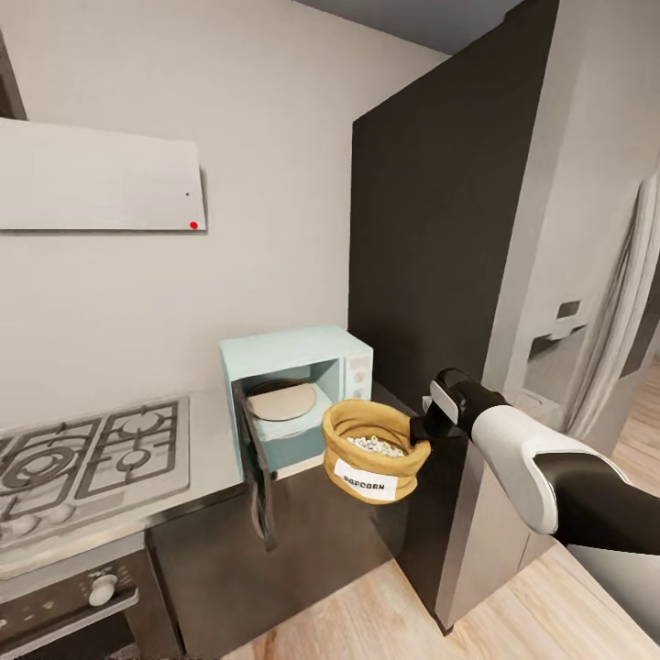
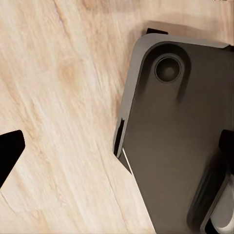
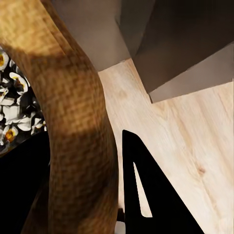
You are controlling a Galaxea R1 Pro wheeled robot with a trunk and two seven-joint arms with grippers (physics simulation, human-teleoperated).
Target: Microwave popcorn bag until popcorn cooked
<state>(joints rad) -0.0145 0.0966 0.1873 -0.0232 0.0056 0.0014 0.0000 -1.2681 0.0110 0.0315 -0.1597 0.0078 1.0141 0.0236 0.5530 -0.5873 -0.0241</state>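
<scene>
The popcorn bag point(image 1: 371, 458), an orange-tan sack with a white "POPCORN" label, hangs in the air just in front of the microwave point(image 1: 302, 353). White puffed popcorn point(image 1: 376, 446) fills its mouth, and the popcorn point(image 3: 12, 97) shows again in the right wrist view. My right gripper point(image 1: 423, 429) is shut on the bag's rolled rim point(image 3: 78, 122), one black finger point(image 3: 146, 195) outside it. The pale blue microwave stands on the grey countertop point(image 1: 206, 431) with its dark door point(image 1: 255, 467) swung open and a round plate point(image 1: 282, 401) inside. My left gripper point(image 2: 117, 151) hangs open over the floor.
A gas hob point(image 1: 87, 458) lies left of the microwave, a black oven point(image 1: 73, 596) below it and a white hood point(image 1: 101, 174) above. A tall dark cabinet point(image 1: 431, 229) and a grey fridge point(image 1: 568, 275) stand to the right. Below is a wood floor point(image 1: 367, 614).
</scene>
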